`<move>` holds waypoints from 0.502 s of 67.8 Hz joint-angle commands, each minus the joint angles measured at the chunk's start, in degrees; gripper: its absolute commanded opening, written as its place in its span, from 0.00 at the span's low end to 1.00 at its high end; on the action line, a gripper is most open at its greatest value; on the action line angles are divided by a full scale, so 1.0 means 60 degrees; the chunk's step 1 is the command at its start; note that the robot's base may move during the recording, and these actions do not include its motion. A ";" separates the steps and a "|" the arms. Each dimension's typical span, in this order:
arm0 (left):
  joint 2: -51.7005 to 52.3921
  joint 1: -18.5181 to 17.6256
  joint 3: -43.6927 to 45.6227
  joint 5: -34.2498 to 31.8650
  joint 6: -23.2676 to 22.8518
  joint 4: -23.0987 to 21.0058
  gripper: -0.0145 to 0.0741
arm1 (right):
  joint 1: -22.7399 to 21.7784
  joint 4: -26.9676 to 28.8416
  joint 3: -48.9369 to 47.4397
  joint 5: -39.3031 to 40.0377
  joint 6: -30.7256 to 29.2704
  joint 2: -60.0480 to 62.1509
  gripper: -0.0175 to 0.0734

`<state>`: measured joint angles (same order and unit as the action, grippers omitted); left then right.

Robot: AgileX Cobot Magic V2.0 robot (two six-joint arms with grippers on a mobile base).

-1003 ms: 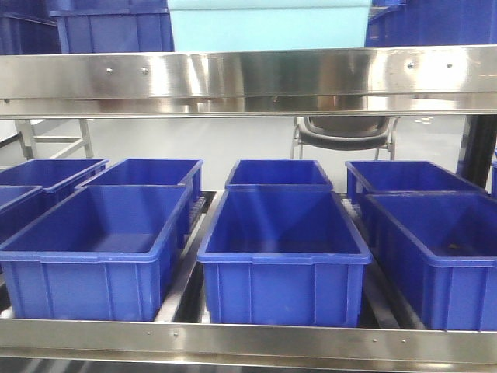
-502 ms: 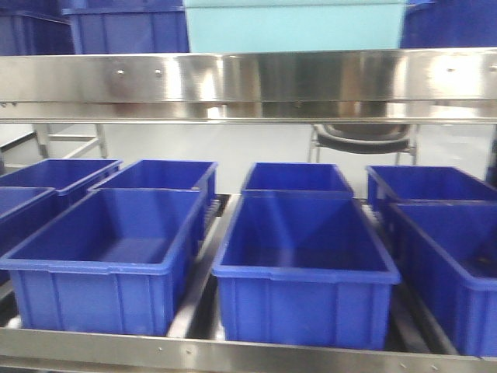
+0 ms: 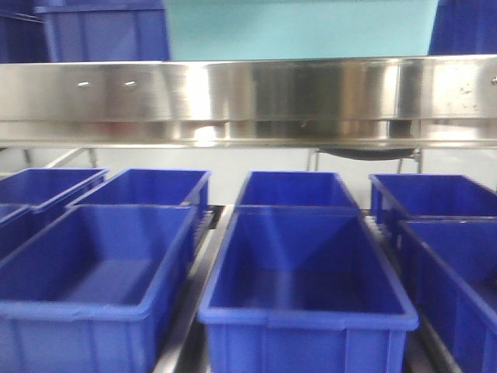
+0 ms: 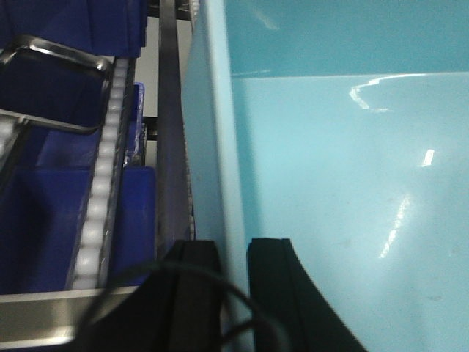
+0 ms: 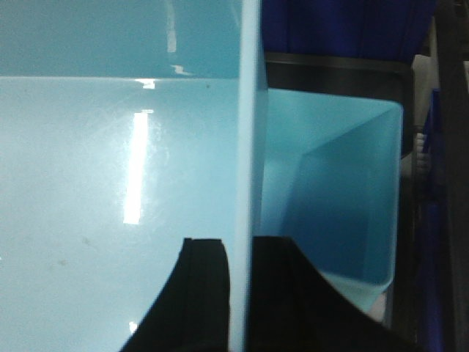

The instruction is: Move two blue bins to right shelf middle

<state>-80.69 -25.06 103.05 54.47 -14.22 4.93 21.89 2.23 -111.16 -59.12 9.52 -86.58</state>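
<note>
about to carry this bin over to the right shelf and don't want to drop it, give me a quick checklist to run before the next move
1. Left gripper clamped on the light blue bin: ok, it straddles the bin's left wall.
2. Right gripper clamped on the same bin: ok, it straddles the right wall.
3. Bin empty: ok, the part of its floor that shows is bare.
4. Second light blue bin located: ok, it sits just beyond the right wall.
5. Bin bottom clear of the steel shelf rail: cannot tell, the rail hides it in the front view.
</note>
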 commanded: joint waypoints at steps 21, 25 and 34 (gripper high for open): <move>0.0125 0.0004 0.0102 -0.0255 0.0022 0.0148 0.04 | -0.0094 -0.0372 -0.0068 0.0443 -0.0062 0.0154 0.03; 0.0125 0.0004 0.0102 -0.0255 0.0022 0.0148 0.04 | -0.0094 -0.0372 -0.0068 0.0443 -0.0062 0.0154 0.03; 0.0125 0.0004 0.0102 -0.0255 0.0022 0.0148 0.04 | -0.0094 -0.0372 -0.0068 0.0443 -0.0062 0.0154 0.03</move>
<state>-80.69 -25.06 103.05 54.47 -14.22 4.93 21.89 2.23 -111.16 -59.12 9.52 -86.58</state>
